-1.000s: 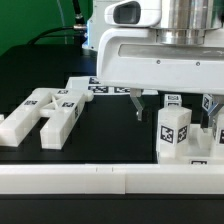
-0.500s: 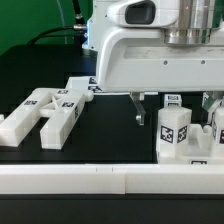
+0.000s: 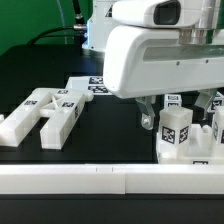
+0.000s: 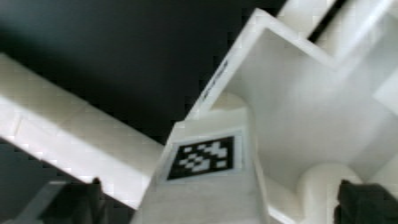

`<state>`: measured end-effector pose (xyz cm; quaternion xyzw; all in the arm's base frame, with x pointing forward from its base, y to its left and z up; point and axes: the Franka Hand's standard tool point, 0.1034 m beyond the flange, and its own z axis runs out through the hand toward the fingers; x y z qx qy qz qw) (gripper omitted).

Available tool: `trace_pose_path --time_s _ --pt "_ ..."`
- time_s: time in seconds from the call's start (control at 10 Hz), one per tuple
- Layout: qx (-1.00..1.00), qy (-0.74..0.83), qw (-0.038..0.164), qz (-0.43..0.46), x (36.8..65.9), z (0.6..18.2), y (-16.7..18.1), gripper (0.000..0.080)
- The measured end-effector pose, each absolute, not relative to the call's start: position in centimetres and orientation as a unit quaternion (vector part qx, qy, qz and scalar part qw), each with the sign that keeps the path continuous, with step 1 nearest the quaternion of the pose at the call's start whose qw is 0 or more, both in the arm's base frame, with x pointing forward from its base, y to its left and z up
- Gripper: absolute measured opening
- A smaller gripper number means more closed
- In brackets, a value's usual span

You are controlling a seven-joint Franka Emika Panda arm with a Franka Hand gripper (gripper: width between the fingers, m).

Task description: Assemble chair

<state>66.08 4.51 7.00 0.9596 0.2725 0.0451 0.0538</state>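
Gripper (image 3: pixel 175 110) jaws wide apart, nothing gripped, hovering over tagged chair block (image 3: pixel 174 133); slotted seat block (image 3: pixel 62 112) well apart, exterior view's left.

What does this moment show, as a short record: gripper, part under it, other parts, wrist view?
gripper: gripper open, jaws wide apart, nothing held
position: over the parts on the exterior view's right
part under it: tagged upright block standing on a white base piece
other parts: tagged flat pieces lying on the exterior view's left, away from the gripper
wrist view: tagged white piece close below the camera; which part it is cannot be told
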Motion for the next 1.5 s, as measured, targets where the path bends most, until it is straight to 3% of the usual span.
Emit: trace_pose_path --time_s 0.2,0.4,0.5,0.8,1.5 --pt "0.952 0.298 0.056 0.043 66.07 6.96 4.36 0.0649" --pt "0.952 0.297 0.056 0.043 66.06 6.92 4.34 0.0375" --pt "0.952 0.297 0.056 0.044 66.11 7.00 4.35 0.0295" --pt "0.964 0.258 0.052 0.046 66.10 7.00 4.35 0.0295" --pt "0.995 -0.067 0.032 0.059 66.06 6.84 4.37 0.0295"
